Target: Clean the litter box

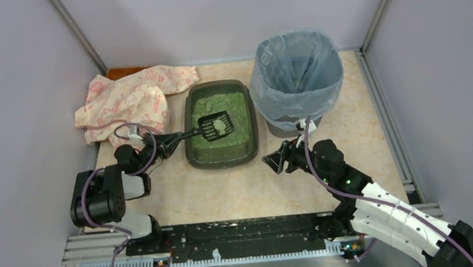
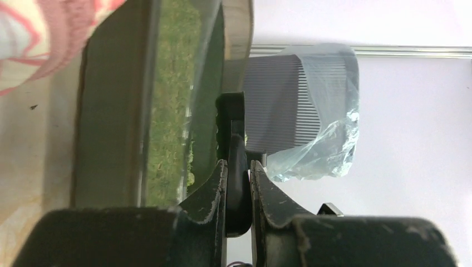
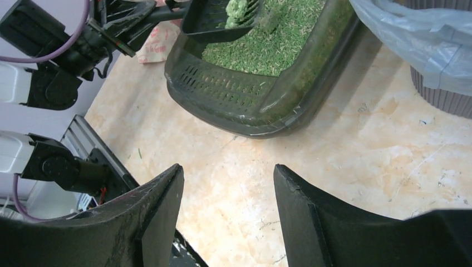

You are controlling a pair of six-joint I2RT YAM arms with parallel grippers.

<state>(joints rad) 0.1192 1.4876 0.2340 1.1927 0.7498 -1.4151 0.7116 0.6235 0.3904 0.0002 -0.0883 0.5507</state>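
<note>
Green clump (image 3: 238,10), seemingly loose on the scoop (image 1: 207,128) pinched by the left gripper (image 2: 238,186), could spill if tilted; right gripper (image 3: 227,169) gapes empty.

Top cam: high behind the bases, looking down on the whole desk (image 1: 258,190). Left wrist: very close, rolled sideways, looking out past left jaws. Right wrist: low, looking ahead beyond right jaws. All three share box (image 1: 223,160) and scoop (image 1: 207,128).
</note>
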